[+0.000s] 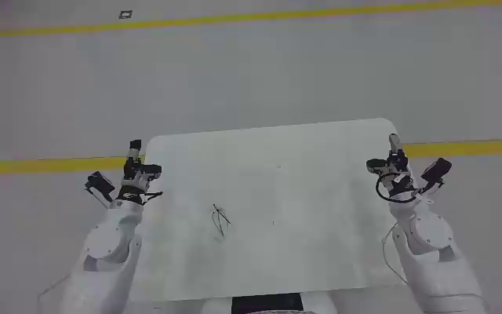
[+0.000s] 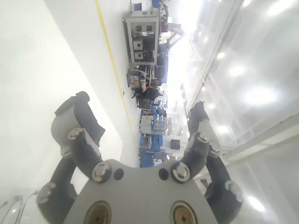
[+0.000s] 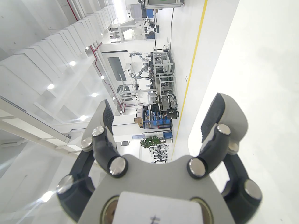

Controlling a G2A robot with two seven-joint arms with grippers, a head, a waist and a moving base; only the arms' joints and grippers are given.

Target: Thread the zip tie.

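Observation:
A thin dark zip tie (image 1: 220, 218) lies flat on the white table (image 1: 314, 180), left of its middle and toward the front. My left gripper (image 1: 135, 149) is held up beside the table's left edge, well apart from the tie. In its own wrist view the left gripper (image 2: 137, 108) stands open, nothing between its fingers. My right gripper (image 1: 394, 143) is raised at the table's right edge. Seen from its wrist, the right gripper (image 3: 161, 108) is open and holds nothing.
Yellow floor lines (image 1: 47, 166) run behind the table and across the far floor. Both wrist views look out across a hall with distant machines (image 2: 142, 38) and racks (image 3: 163, 75), far from the table.

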